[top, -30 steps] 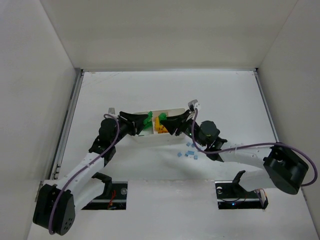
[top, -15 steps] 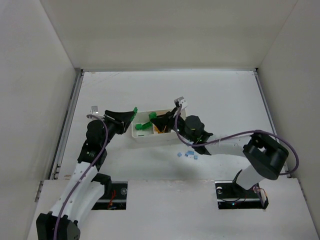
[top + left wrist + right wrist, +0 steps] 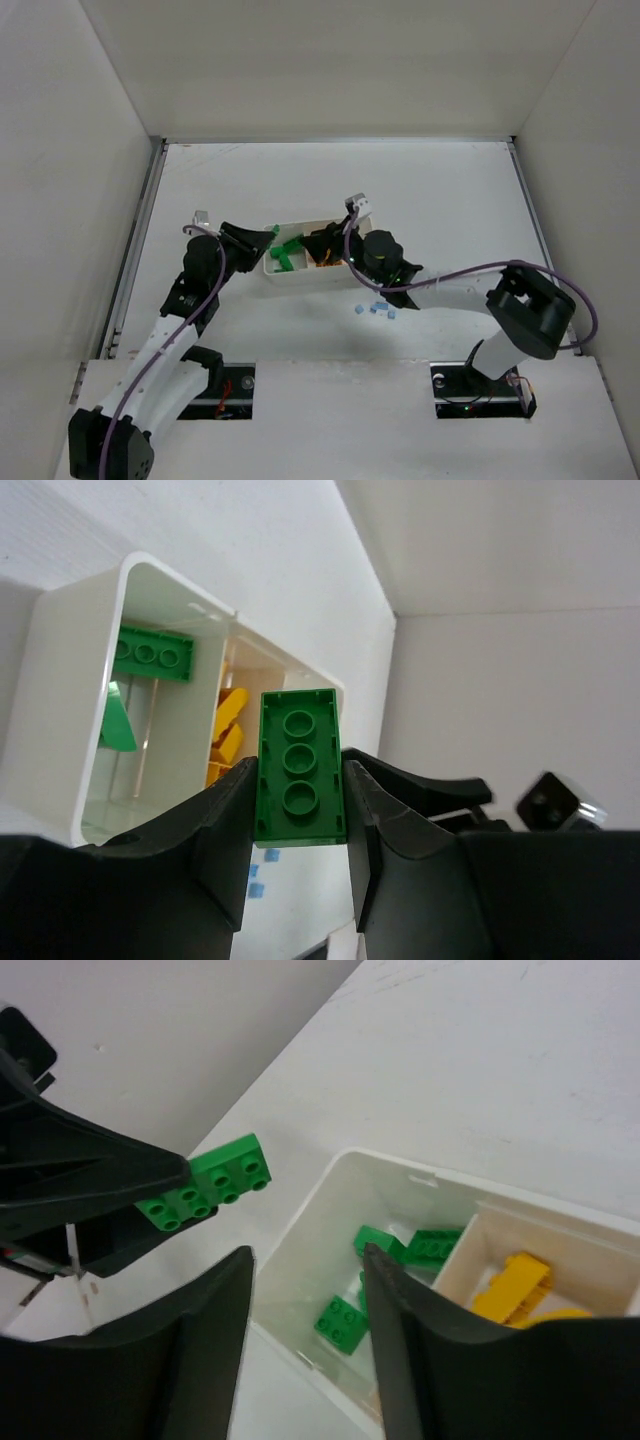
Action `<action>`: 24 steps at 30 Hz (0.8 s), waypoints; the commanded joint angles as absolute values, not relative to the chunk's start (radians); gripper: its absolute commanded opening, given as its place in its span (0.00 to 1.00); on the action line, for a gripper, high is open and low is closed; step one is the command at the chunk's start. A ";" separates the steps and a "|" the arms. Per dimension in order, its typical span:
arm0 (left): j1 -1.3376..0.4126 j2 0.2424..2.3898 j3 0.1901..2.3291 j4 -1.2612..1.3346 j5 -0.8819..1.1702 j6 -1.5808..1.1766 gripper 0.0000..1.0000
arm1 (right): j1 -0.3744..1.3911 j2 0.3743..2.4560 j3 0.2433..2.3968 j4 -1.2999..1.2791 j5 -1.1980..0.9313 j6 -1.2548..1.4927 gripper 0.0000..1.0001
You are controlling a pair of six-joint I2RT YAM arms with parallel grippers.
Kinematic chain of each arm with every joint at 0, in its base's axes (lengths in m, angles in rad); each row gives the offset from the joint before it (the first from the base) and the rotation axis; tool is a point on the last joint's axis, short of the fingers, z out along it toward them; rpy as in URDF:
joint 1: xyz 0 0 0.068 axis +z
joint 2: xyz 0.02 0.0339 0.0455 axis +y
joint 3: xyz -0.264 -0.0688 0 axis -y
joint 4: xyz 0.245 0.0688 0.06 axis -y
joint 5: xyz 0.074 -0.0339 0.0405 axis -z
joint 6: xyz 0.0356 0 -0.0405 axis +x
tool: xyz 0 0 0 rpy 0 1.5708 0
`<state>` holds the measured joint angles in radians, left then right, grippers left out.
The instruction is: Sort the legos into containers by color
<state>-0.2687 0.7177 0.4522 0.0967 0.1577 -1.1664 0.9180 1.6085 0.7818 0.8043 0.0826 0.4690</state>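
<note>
The left gripper [image 3: 298, 780] is clamping a bright green rectangular plastic brick [image 3: 298, 765] by its long sides, with the hollow underside facing the wrist camera. This brick is hanging above the left end of the low white rectangular plastic tray [image 3: 330, 1175]. The right gripper [image 3: 305, 1252] is hovering over the tray's left half with its jaws apart and nothing between them.

The tray is lying on the flat white table surface [image 3: 450, 200], near the middle of it. Its left compartment is holding loose green plastic bricks [image 3: 340, 1322]. The next compartment is holding yellow-orange plastic bricks [image 3: 510, 1285]. The right arm is covering the third compartment, so its contents cannot be told. A cluster of tiny light-blue plastic bricks [image 3: 378, 307] is lying on the table on the near side of the tray, apart from it and beside the right arm.

Plain white enclosure walls are bounding the table: a back wall [image 3: 330, 70], a left wall [image 3: 60, 200] and a right wall [image 3: 590, 150]. A grey metal rail [image 3: 135, 250] is running along the table's left edge. White surface is stretching from the tray's far wall to the back wall, and from both tray ends to the side walls. Both grippers are working close together over the tray.
</note>
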 commanded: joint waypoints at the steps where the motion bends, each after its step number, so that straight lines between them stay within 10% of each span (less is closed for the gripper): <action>1: -0.317 0.767 0.497 0.092 0.123 -1.086 0.11 | 0.923 1.484 0.706 0.822 0.144 0.462 0.48; 9: -0.542 0.975 0.623 -0.035 -0.135 -0.879 0.18 | 0.917 1.151 0.497 0.487 0.417 0.512 0.27; 24: -0.714 1.039 0.739 -0.107 -0.413 -0.692 0.52 | 0.944 1.063 0.448 -0.166 0.615 0.822 0.40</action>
<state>-0.6899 1.0756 0.6899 -0.0803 -0.3489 -0.7464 0.9222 1.0229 0.4294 -0.0971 0.5758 0.7700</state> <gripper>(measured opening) 0.520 0.389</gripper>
